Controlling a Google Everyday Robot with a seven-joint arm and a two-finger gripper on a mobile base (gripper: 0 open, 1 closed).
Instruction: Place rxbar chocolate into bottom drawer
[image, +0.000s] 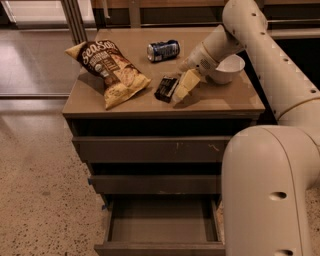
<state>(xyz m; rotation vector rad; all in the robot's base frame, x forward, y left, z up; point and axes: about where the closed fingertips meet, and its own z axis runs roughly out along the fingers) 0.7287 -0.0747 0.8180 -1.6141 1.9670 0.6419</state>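
The rxbar chocolate (166, 88), a small flat bar in a dark wrapper, lies on the counter (225, 101) near the middle of its top, angled so that one short end points toward the front edge. Just to its right, the gripper (179, 95) comes down at a slant from the upper right, its pale cream tip low over the counter and level with the bar's near end. The tip sits against the bar's right edge as seen from here, beside the bar and not around it. Whether it touches the wrapper cannot be told, but the gripper is open

Behind the gripper a white bowl (227, 68) stands near the middle of the counter's right edge. A blue soda can (163, 50) lies on its side behind the bar, well apart from it. A large tan and brown chip bag (110, 70) lies to the bar's left, its lower corner reaching close to the front edge

The white arm (260, 45) slopes from the gripper up to the top right, then runs down the right side to a bulky white section (270, 190) in the lower right foreground

Below the counter are three grey-brown drawers. The top drawer (150, 149) and the middle drawer (155, 184) are each pulled out a little. The bottom drawer (160, 224) is pulled out furthest, its shallow inside open to view
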